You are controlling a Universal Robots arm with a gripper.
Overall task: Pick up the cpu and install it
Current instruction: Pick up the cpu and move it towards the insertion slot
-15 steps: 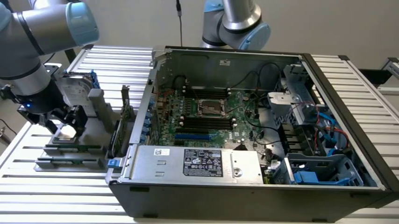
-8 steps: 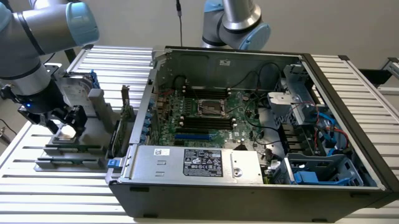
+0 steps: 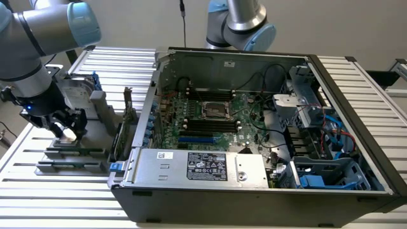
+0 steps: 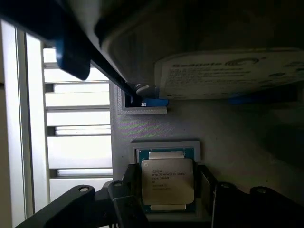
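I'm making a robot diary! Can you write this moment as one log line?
hand: low over cpu | cpu: lying flat in its grey holder | hard drive: beside it

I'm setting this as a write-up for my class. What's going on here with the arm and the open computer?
A robot arm has its tool down at the cpu. The cpu lies flat in a recess of a grey holder next to the hard drive. This is on the slatted table, to the exterior view's left of the open computer case. The cpu is not yet lifted, and the motherboard socket looks empty.
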